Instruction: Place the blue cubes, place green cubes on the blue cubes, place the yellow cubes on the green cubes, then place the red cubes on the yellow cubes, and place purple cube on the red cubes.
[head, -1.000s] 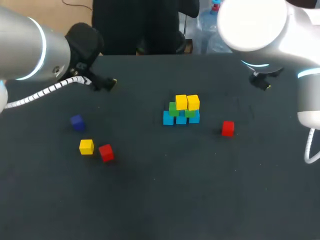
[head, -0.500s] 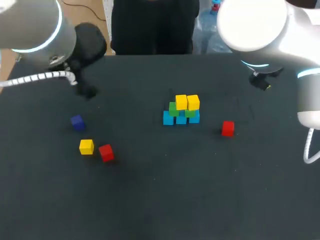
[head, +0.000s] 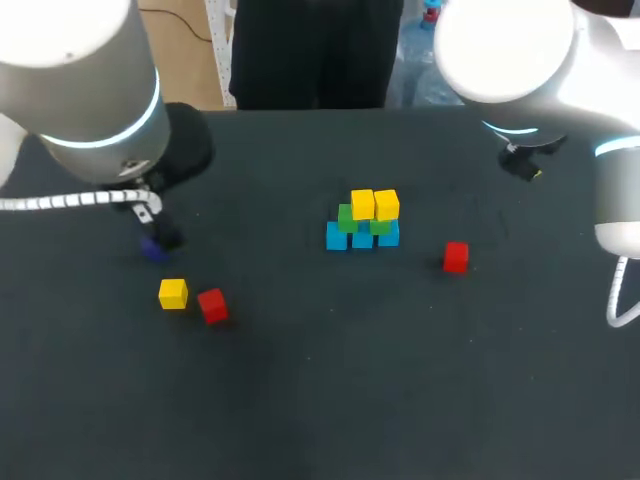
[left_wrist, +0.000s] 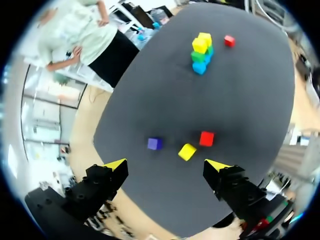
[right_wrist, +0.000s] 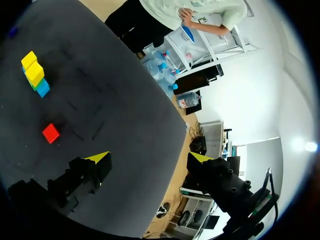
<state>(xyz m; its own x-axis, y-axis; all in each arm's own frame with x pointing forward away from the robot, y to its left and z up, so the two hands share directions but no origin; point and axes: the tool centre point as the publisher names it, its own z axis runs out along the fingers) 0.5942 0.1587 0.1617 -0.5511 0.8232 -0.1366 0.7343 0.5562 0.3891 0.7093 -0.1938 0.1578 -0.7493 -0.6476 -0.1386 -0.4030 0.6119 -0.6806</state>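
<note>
Presently, the left pincer hangs over the left part of the dark grey surface, fingers spread wide, nothing held. Just ahead of it is a loose cluster. The small yellow wooden cube is closest, the red wooden cube is just beside it, and the purple wooden cube sits a little apart on the other side. From above, the left arm covers most of the purple one (only a sliver shows). The wide spread reads as readiness to drop over one of the three. Yellow seems due, since that tier comes before red and purple.

Farther out, mid-surface, is the cube stack: blue at the base, green on them, two yellow on top, all touching and upright. The broad base is there to carry the tiers above, I judge. A second red cube lies alone near the stack, on the right arm's side, handy for that arm.

Farthest is the right pincer, also wide and empty, off by the far right edge and well apart from the stack. It is likely parked to leave the left arm room.
</note>
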